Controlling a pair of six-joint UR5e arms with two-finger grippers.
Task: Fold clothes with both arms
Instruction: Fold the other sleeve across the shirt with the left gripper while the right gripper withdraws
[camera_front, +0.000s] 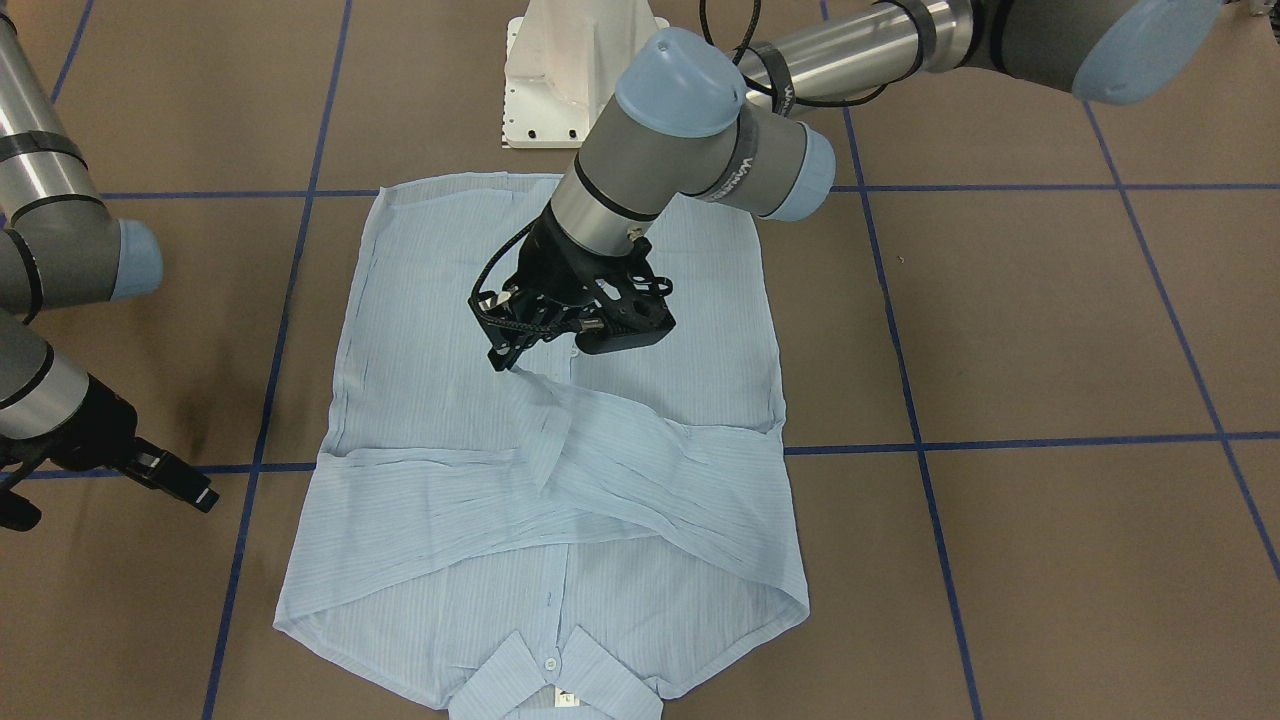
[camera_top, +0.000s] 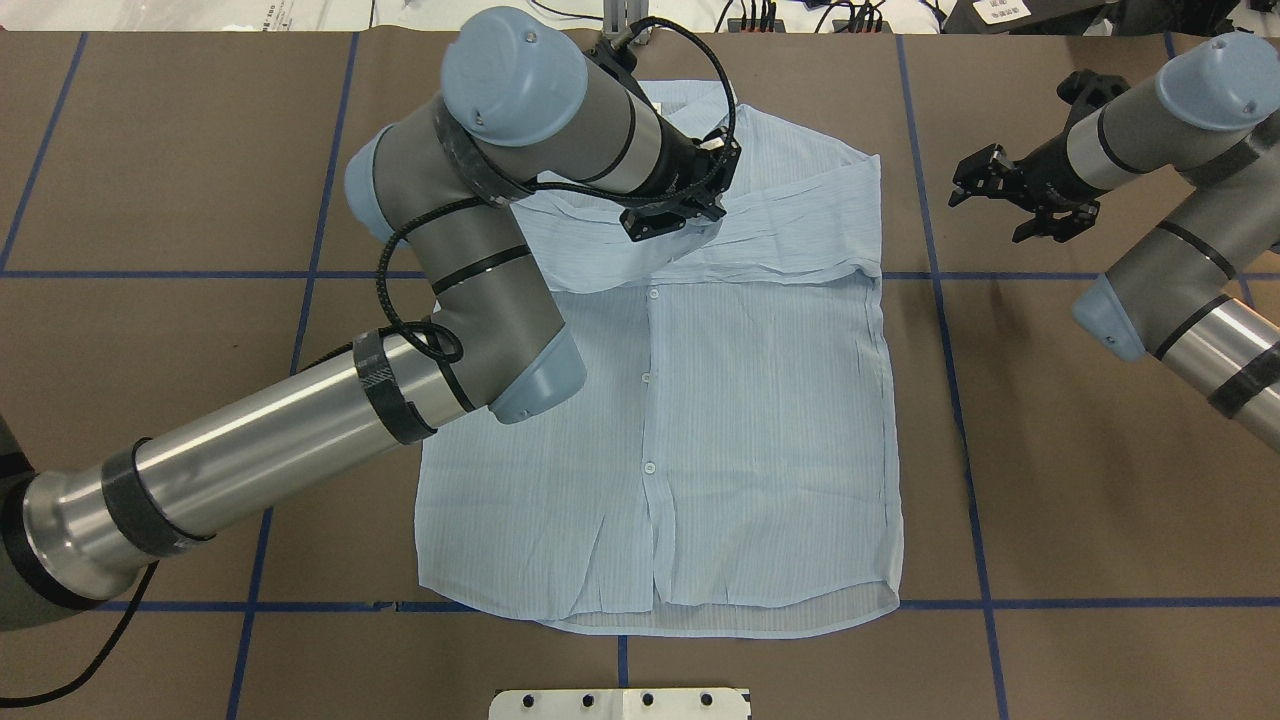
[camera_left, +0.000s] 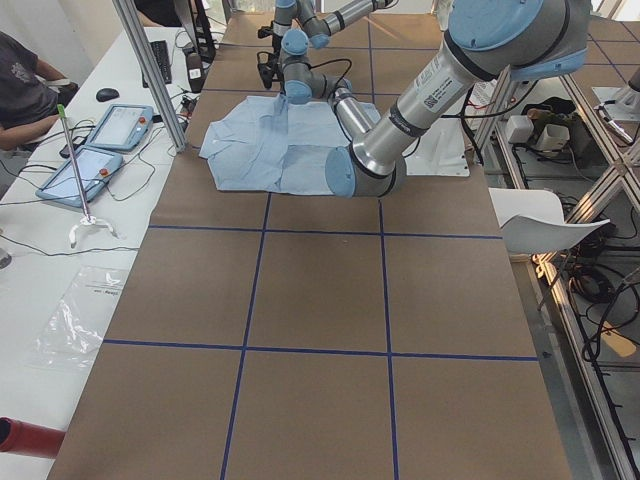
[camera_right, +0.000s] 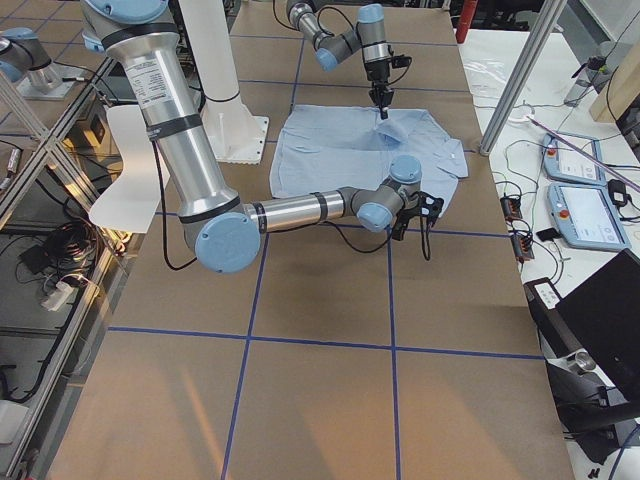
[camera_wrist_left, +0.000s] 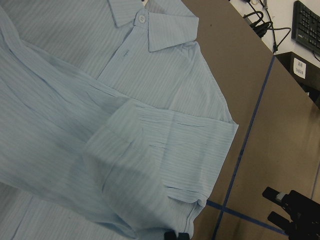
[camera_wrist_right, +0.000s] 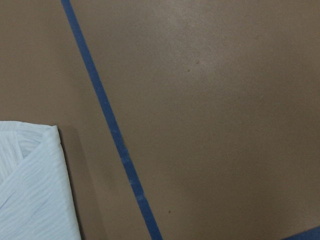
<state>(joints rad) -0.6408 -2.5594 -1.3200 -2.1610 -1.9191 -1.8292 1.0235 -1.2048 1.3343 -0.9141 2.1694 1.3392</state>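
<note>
- Overhead exterior view: the shirt (camera_top: 760, 420) is laid out flat, front up, around the middle of the brown table (camera_top: 1080, 480). Its hem is at the near end by the robot and its collar (camera_front: 600, 672) is at the far end.
- The front is buttoned. You can see the buttons (camera_top: 648, 467) running down the middle.
- Both sleeves are folded in across the chest, so the far part of the shirt is a band of crossed cloth.
- The left gripper (camera_top: 672, 215) is over that band, roughly on the shirt's centre line. It's pinched shut on the end of the left sleeve (camera_front: 640, 420).
- In the right side view the cloth rises to a peak under that gripper. So the cuff is held well above the rest of the shirt.
- The left wrist cam shows the lifted sleeve up close, pleats and all, with the collar beyond it.
- The right gripper (camera_top: 1005, 205) is off the shirt completely. It's out past the far right corner, over bare table, on the other side of a line of blue tape (camera_top: 925, 200). Its fingers are spread apart and there's nothing between them.
- The right wrist cam has only table, tape and one folded corner of the shirt low on the left.
- The robot's white base (camera_front: 570, 70) sits just off the hem.
</note>
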